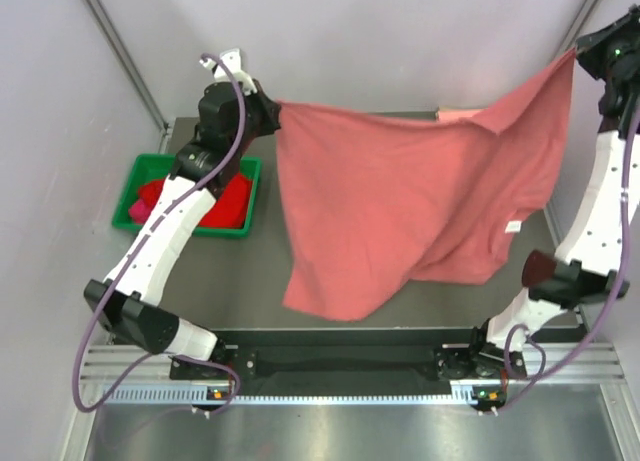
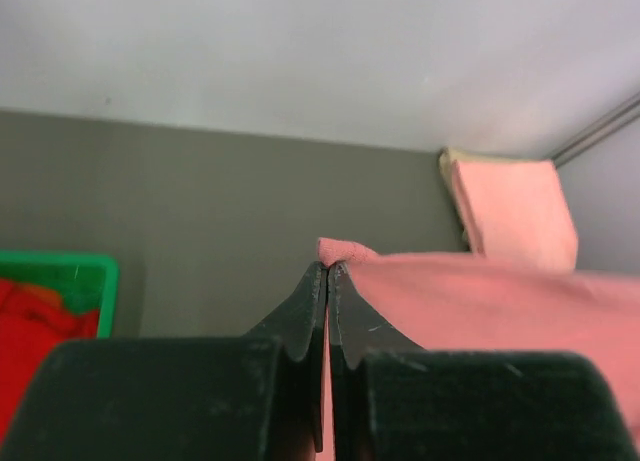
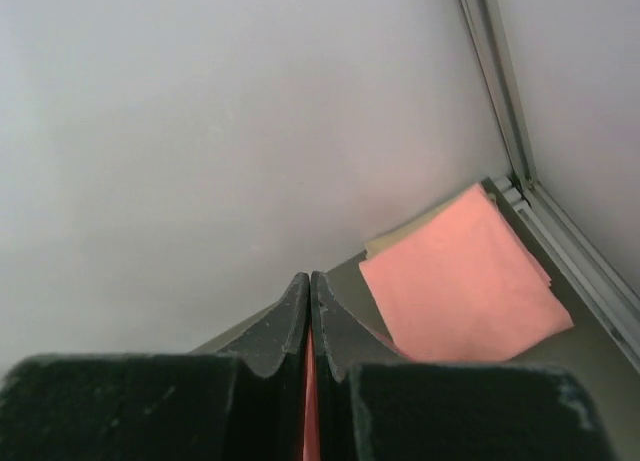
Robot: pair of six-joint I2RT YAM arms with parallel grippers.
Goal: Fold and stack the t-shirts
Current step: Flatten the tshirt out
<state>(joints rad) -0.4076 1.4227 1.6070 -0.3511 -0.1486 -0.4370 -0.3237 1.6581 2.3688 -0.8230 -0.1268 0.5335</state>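
Left fingers (image 2: 300,326) and right fingers (image 3: 285,326) each clamp a corner of the dusty rose-red cotton t-shirt (image 1: 400,211), hung spread over the grey desk (image 1: 230,281).
Its right corner looks higher, so it seems best to level it, keep the top edge taut and lay the hem down first.

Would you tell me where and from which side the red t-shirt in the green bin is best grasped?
Probably from straight above, pinching a raised fold of the red t-shirt near the heap's middle. It lies crumpled inside the green bin, whose walls block a sideways approach.
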